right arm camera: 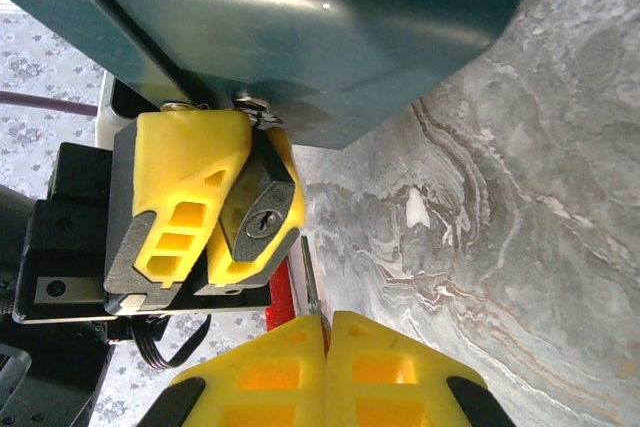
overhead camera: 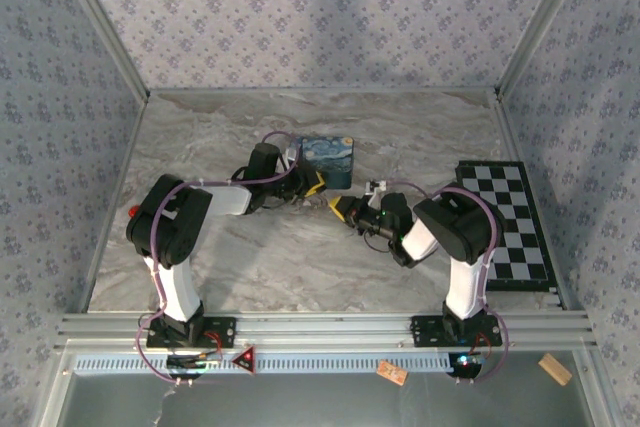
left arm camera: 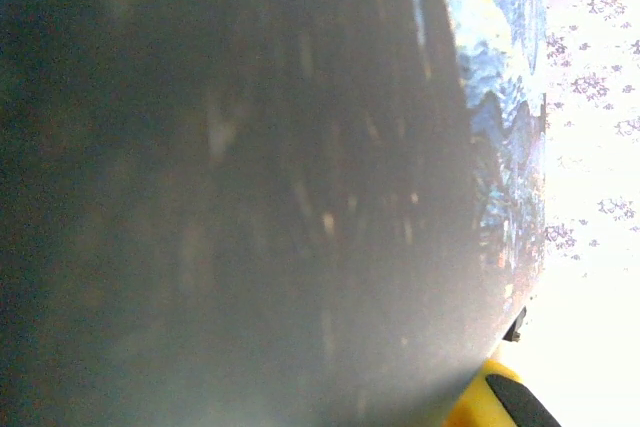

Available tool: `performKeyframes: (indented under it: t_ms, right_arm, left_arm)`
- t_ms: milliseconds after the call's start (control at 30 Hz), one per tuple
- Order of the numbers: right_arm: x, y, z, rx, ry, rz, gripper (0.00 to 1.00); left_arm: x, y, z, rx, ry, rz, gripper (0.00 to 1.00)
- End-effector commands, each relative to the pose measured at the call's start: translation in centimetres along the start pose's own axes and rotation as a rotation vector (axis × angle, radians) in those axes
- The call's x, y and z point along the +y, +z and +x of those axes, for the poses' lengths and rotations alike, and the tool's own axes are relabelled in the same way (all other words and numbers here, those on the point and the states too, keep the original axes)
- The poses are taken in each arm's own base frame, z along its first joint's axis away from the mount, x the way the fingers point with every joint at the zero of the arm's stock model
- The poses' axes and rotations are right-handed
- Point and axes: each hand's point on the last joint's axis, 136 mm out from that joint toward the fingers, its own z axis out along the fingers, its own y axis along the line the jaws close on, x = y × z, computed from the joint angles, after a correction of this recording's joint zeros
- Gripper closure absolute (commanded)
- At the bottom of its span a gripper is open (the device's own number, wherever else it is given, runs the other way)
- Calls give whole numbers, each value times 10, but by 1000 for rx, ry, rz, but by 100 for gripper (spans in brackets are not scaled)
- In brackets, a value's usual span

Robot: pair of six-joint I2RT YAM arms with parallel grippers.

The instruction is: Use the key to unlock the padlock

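In the right wrist view the padlock (right arm camera: 256, 213), a small dark block with its keyhole facing me, sits clamped between the yellow fingers of my left gripper (right arm camera: 222, 237). Its silvery loop (right arm camera: 255, 109) shows just above. My right gripper (right arm camera: 328, 319) is shut on the key (right arm camera: 311, 277). The thin blade points up at the padlock, and its tip stands a little right of and below the keyhole, outside it. From above, the left gripper (overhead camera: 314, 185) and right gripper (overhead camera: 338, 207) face each other at mid-table, nearly touching.
A blue swirl-painted box (overhead camera: 328, 157) stands just behind the left gripper and close over the padlock (right arm camera: 300, 17); its painted side (left arm camera: 500, 97) shows in the left wrist view. A chessboard mat (overhead camera: 505, 222) lies at the right. Marble tabletop (overhead camera: 250, 257) spreads in front.
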Motion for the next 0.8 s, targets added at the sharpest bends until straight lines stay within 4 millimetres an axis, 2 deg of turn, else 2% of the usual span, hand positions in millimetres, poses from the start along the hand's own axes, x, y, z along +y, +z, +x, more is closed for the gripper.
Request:
performKeyframes:
  t_ms: [0, 267, 767]
  right_arm:
    - [10, -4, -3, -23, -32, -28, 100]
    - [23, -5, -3, -28, -54, -59, 100]
    - [19, 4, -3, -5, -38, -53, 100]
  left_arm:
    - [-16, -3, 1, 20, 24, 68, 98]
    - [-16, -4, 2, 19, 26, 71, 98]
    - [-21, -5, 5, 26, 20, 90, 98]
